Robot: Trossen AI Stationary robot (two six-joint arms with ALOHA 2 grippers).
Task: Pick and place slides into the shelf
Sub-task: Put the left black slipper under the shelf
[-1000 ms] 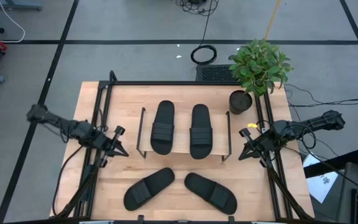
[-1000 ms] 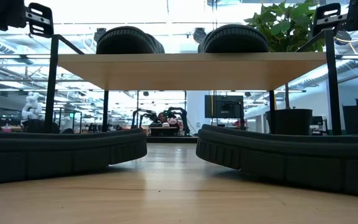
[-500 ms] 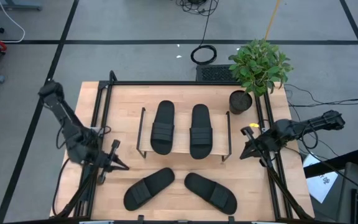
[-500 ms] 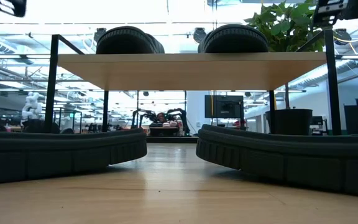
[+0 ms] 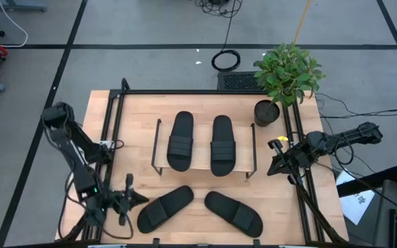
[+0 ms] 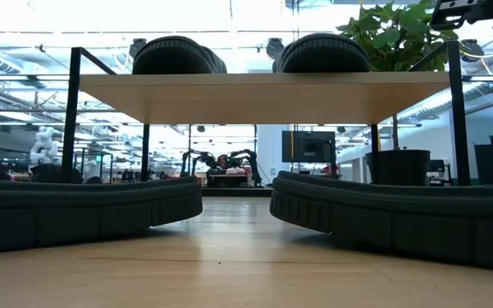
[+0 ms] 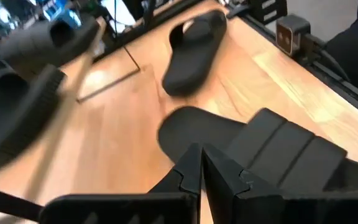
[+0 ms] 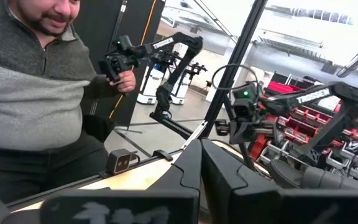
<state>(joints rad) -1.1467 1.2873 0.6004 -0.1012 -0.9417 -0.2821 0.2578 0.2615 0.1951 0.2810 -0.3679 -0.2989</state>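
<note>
Left end effector (image 5: 135, 198) advanced; slide (image 5: 165, 208) just beside.

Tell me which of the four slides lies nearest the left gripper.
The front-left slide on the bare table, just beside the left gripper. The other loose slide lies farther right; two sit on the shelf.

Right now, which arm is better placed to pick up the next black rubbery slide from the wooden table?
Left. The left gripper, shut, sits beside the nearer black slide; the right gripper waits at the table's right side.
</note>
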